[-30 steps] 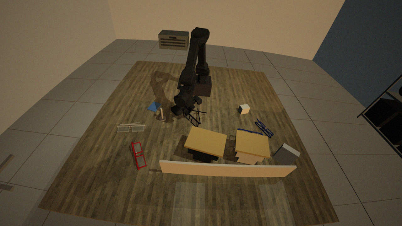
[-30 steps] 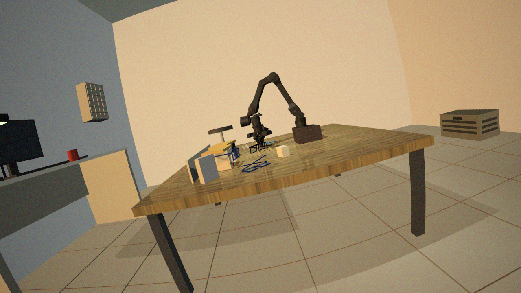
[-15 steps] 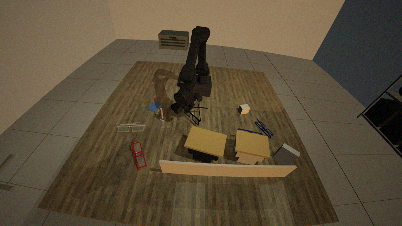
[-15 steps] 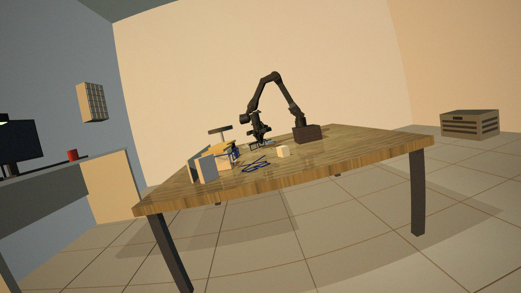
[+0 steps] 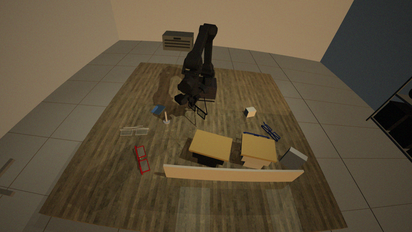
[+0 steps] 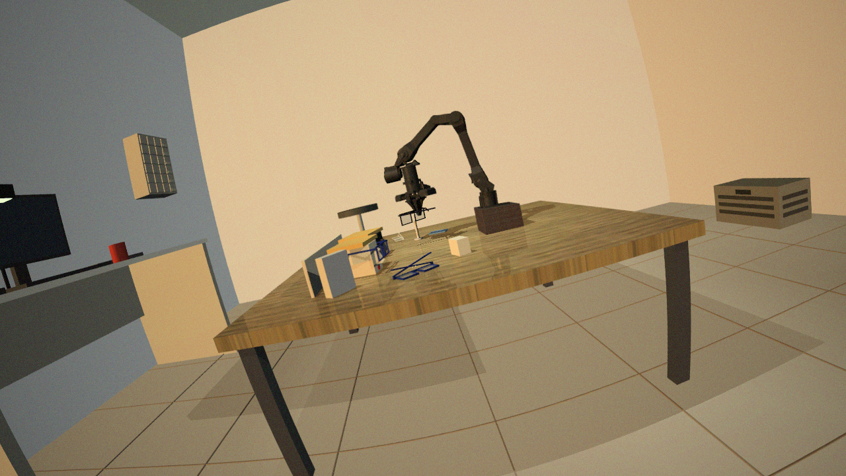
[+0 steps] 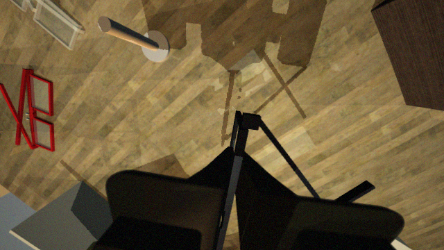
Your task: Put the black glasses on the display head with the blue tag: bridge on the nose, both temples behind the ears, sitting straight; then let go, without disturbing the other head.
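My gripper is shut on the black glasses and holds them above the table, gripping the front frame, with the temples spread towards the arm's base. A dark display head stands under a yellow board. A peach display head stands beside it under another yellow board, with blue glasses at its front. A small red spot shows low on the peach head in the exterior view. No blue tag can be made out. The dark head's face is hidden.
A long upright panel stands behind the heads, a grey block beside them. Around lie red glasses, clear glasses, loose blue glasses, a white box and a blue slab. A thin post stands upright.
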You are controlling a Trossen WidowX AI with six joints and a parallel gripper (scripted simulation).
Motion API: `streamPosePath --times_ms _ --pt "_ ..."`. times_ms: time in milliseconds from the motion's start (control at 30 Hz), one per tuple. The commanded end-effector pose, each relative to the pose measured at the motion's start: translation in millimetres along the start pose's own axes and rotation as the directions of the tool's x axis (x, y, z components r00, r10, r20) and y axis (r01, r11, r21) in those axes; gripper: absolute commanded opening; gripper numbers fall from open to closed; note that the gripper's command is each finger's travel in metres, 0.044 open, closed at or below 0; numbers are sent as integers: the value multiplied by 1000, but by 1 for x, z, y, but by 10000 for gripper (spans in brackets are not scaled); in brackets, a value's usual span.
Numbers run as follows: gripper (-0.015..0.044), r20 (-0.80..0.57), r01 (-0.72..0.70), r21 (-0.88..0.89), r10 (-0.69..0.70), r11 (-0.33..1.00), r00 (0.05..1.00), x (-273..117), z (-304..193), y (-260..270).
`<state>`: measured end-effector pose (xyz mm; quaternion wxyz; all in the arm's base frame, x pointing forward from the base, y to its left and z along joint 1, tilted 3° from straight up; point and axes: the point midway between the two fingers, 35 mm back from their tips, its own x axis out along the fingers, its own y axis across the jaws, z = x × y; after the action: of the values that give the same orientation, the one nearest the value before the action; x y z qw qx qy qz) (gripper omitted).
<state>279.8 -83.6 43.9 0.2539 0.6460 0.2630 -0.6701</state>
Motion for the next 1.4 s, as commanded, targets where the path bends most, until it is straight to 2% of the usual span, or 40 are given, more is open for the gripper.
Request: streamPosePath --times_ms 0,467,1000,1133,1367 --pt "0 1 -4 6 4 1000 1000 -6 1 3" --pt "0 3 -11 6 11 1000 1000 -12 39 72" --pt "0 11 -16 7 16 1000 1000 -11 117 143" --pt "0 13 -16 7 16 1000 1000 -10 136 155" --pt "0 13 -16 7 16 1000 1000 -10 137 155"
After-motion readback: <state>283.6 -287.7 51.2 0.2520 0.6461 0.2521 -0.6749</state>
